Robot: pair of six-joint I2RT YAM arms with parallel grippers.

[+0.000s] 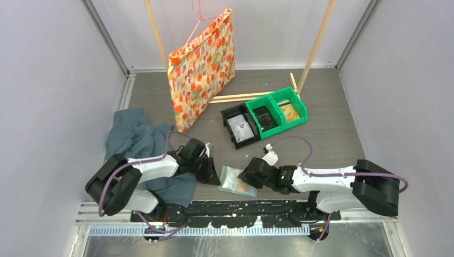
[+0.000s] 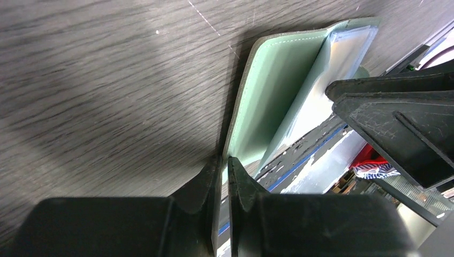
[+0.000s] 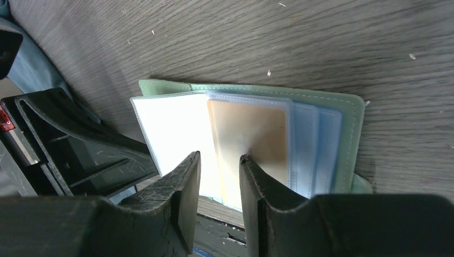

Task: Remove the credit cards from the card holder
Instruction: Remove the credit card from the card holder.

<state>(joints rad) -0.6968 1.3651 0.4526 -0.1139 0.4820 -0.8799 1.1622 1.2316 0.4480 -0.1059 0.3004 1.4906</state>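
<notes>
The card holder [image 1: 235,181] lies open on the table near the front edge, between my two grippers. In the right wrist view its sage-green cover [image 3: 353,112] frames pale blue sleeves, and a tan card [image 3: 251,136] shows in one clear sleeve. My left gripper [image 1: 215,176] is shut on the left cover flap [image 2: 273,91], and its jaws [image 2: 225,160] pinch the flap's edge and hold it raised. My right gripper [image 1: 249,175] hovers over the holder's middle. Its jaws [image 3: 220,158] stand a narrow gap apart, with the tan card's left edge in line with the gap.
A dark teal cloth [image 1: 136,142] lies under the left arm. A black bin [image 1: 240,126] and green bins [image 1: 278,111] stand behind the holder. A floral bag [image 1: 201,67] hangs at the back between wooden poles. A small white object [image 1: 271,157] is mounted on the right wrist.
</notes>
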